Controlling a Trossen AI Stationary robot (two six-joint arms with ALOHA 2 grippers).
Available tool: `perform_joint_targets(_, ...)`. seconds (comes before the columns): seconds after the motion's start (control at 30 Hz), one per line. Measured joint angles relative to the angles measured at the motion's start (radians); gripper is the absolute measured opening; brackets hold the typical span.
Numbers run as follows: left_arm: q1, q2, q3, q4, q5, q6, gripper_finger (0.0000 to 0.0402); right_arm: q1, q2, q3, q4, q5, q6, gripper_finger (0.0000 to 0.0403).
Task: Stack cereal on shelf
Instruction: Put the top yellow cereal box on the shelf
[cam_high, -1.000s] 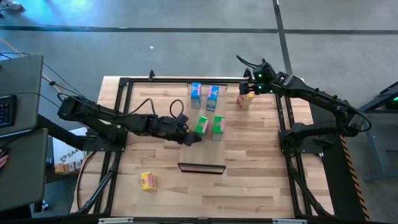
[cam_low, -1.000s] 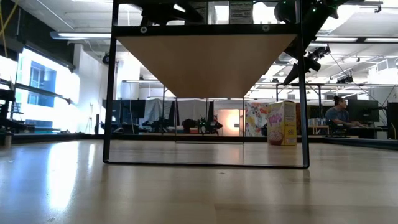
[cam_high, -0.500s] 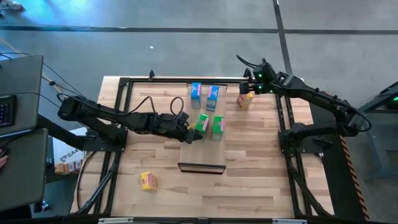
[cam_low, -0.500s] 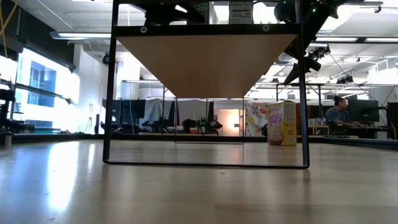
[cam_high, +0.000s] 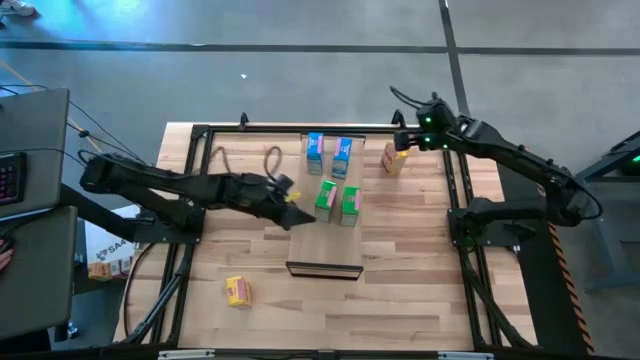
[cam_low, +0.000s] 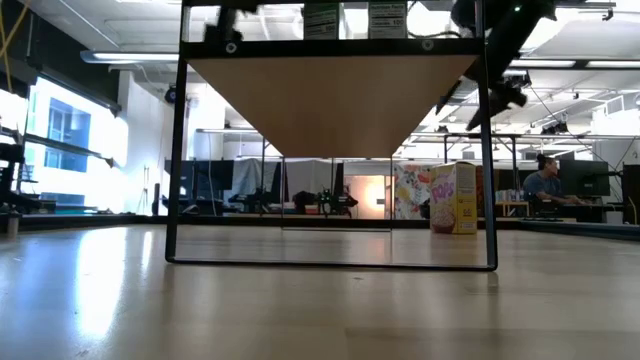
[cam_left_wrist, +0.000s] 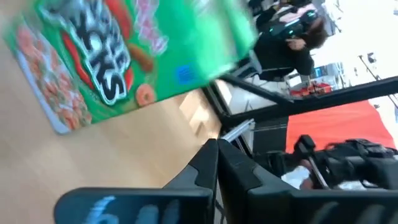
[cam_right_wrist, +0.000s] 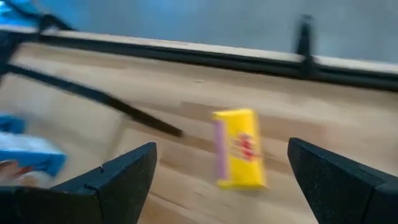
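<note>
The shelf (cam_high: 324, 240) is a raised pale plank with a dark front edge. Two blue cereal boxes (cam_high: 315, 148) (cam_high: 342, 153) and two green ones (cam_high: 326, 198) (cam_high: 350, 203) stand on it. One yellow box (cam_high: 393, 158) stands on the tabletop right of the shelf, and another (cam_high: 238, 290) lies near the table's near-left corner. My left gripper (cam_high: 296, 212) is shut just left of the nearer green box (cam_left_wrist: 118, 56) and clear of it. My right gripper (cam_right_wrist: 222, 148) is open, with the yellow box (cam_right_wrist: 239, 149) ahead of its fingers, untouched.
A black metal frame (cam_high: 200, 135) rings the tabletop, and the shelf stands on its own thin black legs. A loose cable (cam_high: 235, 160) lies left of the shelf. A person (cam_low: 545, 180) sits in the room far behind the table. Bare wood lies toward the near edge.
My left gripper has drawn back from the green box toward the table's left edge. The box stays on the shelf beside the other green one. My right gripper has shifted a little toward the right edge, away from the yellow box.
</note>
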Motion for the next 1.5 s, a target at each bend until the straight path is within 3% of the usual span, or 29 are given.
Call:
perform_joint_targets(0.2,0.003,-0.210,0.000,-0.082,-0.153,0.175,0.0000,-0.016,-0.027,0.000,-0.187,0.060,0.025,0.0357)
perform_joint_targets(0.3,0.027,-0.297,0.001,-0.096,-0.225,0.297,0.0000,-0.015,-0.007,-0.019,-0.131,0.022,0.012,0.0357)
perform_joint_targets(0.43,0.076,-0.352,0.002,-0.132,-0.240,0.324,0.0000,-0.023,0.057,-0.062,-0.022,0.029,-0.011,0.0357)
perform_joint_targets(0.83,0.091,-0.328,0.001,-0.145,-0.239,0.332,0.0000,-0.045,0.273,-0.068,0.110,0.069,-0.166,0.0357)
perform_joint_targets(1.27,0.092,-0.328,0.001,-0.140,-0.272,0.362,0.0000,-0.044,0.382,-0.068,0.089,0.039,-0.156,0.0356)
perform_joint_targets(1.5,0.092,-0.328,0.001,-0.142,-0.272,0.374,0.0000,-0.044,0.383,-0.068,0.103,0.038,-0.140,0.0286)
